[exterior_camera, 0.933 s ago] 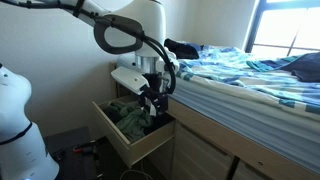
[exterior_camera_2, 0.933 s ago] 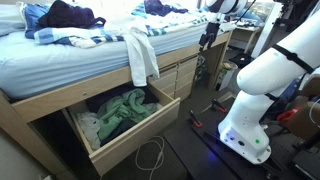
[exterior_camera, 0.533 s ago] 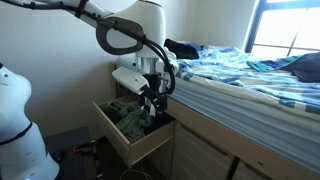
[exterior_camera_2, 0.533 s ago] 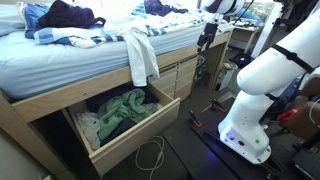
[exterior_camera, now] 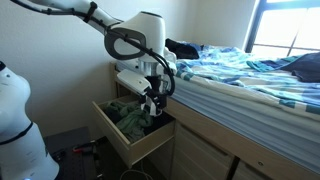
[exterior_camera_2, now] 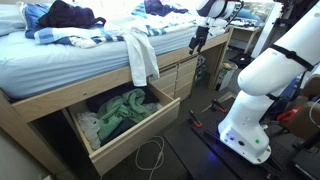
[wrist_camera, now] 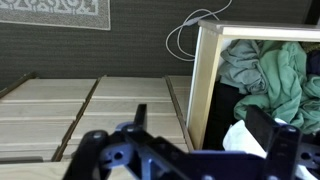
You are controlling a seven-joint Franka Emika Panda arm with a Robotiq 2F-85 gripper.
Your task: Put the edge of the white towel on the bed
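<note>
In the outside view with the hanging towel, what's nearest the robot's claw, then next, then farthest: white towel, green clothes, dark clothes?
From the gripper:
1. white towel, hanging off the bed edge.
2. green clothes, in the open drawer.
3. dark clothes, on the bed's far end.

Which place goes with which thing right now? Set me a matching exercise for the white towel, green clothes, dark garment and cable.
Things:
1. white towel
2. green clothes
3. dark garment
4. cable

Places:
A. on the floor
B. on top of the bed
C. hanging over the bed's side
D. in the open drawer

Pairs: 1-C, 2-D, 3-B, 4-A.
</note>
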